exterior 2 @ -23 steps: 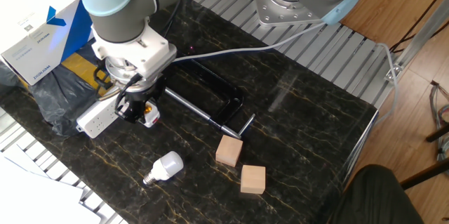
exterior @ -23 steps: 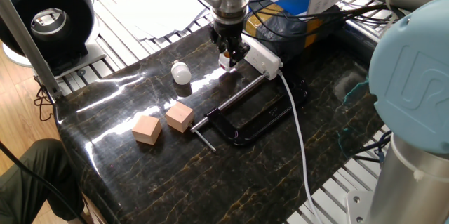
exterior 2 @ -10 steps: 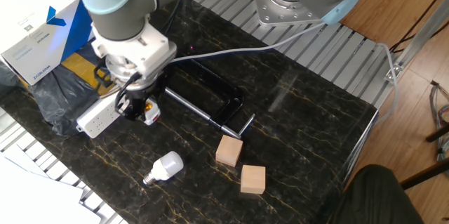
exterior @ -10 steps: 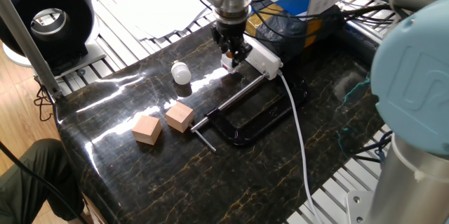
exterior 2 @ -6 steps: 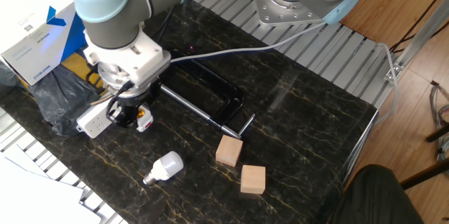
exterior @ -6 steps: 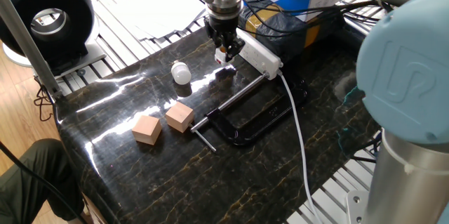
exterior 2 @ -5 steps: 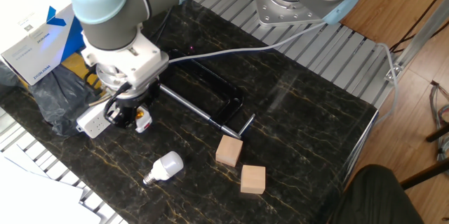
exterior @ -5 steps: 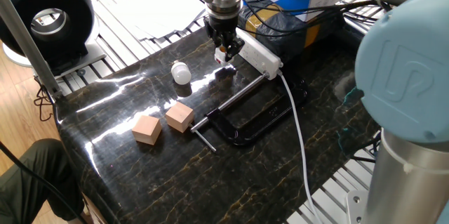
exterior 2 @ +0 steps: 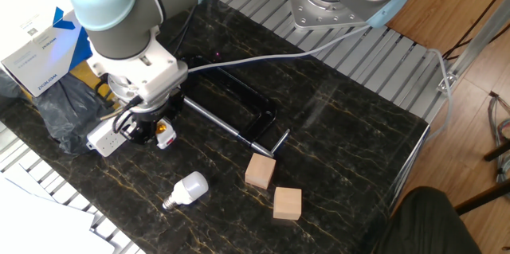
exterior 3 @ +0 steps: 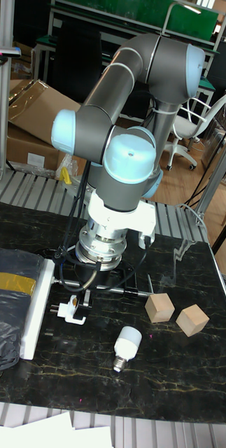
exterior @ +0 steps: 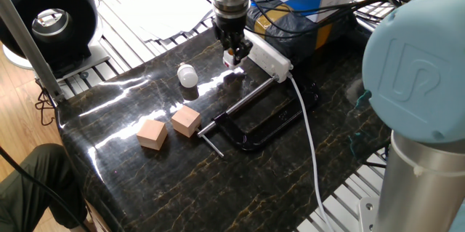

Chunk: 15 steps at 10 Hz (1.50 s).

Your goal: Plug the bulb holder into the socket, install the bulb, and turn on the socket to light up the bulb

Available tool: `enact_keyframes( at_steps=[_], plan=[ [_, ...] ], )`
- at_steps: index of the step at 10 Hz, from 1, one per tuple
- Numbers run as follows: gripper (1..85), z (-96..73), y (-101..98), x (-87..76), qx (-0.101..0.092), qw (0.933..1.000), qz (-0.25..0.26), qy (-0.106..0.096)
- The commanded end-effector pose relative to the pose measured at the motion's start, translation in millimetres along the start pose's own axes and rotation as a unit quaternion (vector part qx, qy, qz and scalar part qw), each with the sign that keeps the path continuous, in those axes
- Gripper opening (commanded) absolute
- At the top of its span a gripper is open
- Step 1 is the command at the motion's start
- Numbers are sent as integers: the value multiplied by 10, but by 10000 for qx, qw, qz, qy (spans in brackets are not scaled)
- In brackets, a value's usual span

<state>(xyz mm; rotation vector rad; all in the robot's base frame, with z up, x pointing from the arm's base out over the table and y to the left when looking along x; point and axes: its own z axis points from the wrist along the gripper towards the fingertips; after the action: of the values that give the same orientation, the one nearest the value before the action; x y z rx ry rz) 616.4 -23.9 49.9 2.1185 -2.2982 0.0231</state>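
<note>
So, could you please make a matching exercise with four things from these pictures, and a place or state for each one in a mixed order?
Things:
1. bulb holder
2. bulb
3. socket
4. wooden cubes

Places or states:
A. lying on its side, alone on the table
B. held in the gripper, prongs toward the socket
C. side by side near the black clamp
D. beside the dark bag

Pairs: 1-B, 2-A, 3-D, 4-C

The only sign that can be read is the raised "UR" logo on the blue joint cap [exterior: 413, 79] of the arm, at the right of one fixed view. The label on the blue-and-white box [exterior 2: 44, 43], upper left in the other fixed view, is too small to read.
</note>
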Motion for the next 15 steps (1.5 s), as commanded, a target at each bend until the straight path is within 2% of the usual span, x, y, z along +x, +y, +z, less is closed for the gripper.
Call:
enact_keyframes(
  at_steps=[1,2,3,4,6,7,9,13,15],
  plan=[
    [10,-15,-112,-27,196,9995,243,-79],
    [10,-17,-154,-2,278,9994,211,-33],
    [10,-17,-155,2,279,9995,134,-22],
    [10,-20,-281,16,252,9997,-5,31],
    [10,56,-340,50,292,9995,-98,62],
    [10,76,-331,17,257,9996,-119,4],
    [10,77,-347,87,288,9994,-161,119],
    [10,148,-375,114,302,9994,-160,95],
    [10,160,-328,138,201,9996,-189,87]
  ],
)
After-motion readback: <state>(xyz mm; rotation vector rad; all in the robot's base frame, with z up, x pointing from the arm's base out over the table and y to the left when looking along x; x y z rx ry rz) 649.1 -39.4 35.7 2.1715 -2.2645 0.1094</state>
